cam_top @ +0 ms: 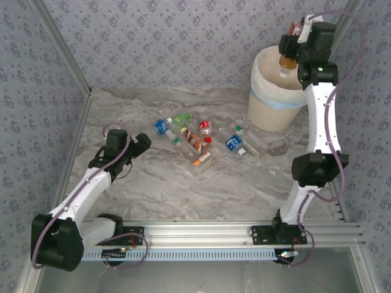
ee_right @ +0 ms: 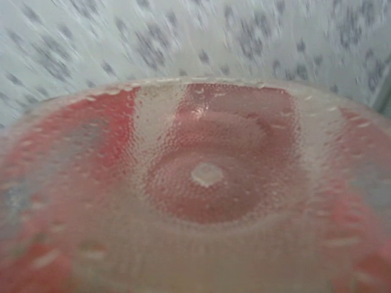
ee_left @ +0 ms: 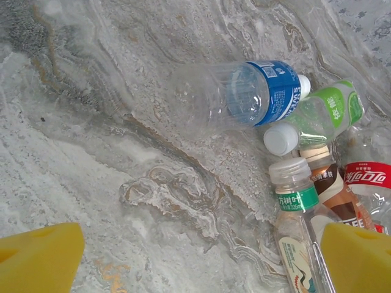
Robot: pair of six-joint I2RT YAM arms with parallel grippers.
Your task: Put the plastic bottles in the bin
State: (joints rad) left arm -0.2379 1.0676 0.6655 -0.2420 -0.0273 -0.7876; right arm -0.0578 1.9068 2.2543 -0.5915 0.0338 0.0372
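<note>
Several plastic bottles [cam_top: 195, 139] lie in a loose pile mid-table. My left gripper [cam_top: 144, 144] hovers low just left of the pile, open, its yellow pads [ee_left: 38, 256] wide apart over bare marble. Ahead of it lie a blue-labelled bottle [ee_left: 256, 91], a green-labelled one [ee_left: 327, 110] and a clear one with a green band [ee_left: 297, 196] beside my right pad. My right gripper [cam_top: 293, 38] is raised above the bin [cam_top: 269, 107] at the back right, shut on a red-labelled bottle [ee_right: 208, 177] whose base faces the camera. An orange-and-clear bottle [cam_top: 286, 63] shows over the bin's opening.
A brown-labelled bottle [ee_left: 335, 192] and a red-labelled one [ee_left: 368, 177] crowd the pile too. Patterned walls close in the table at the back and both sides. A metal rail [cam_top: 201, 232] runs along the near edge.
</note>
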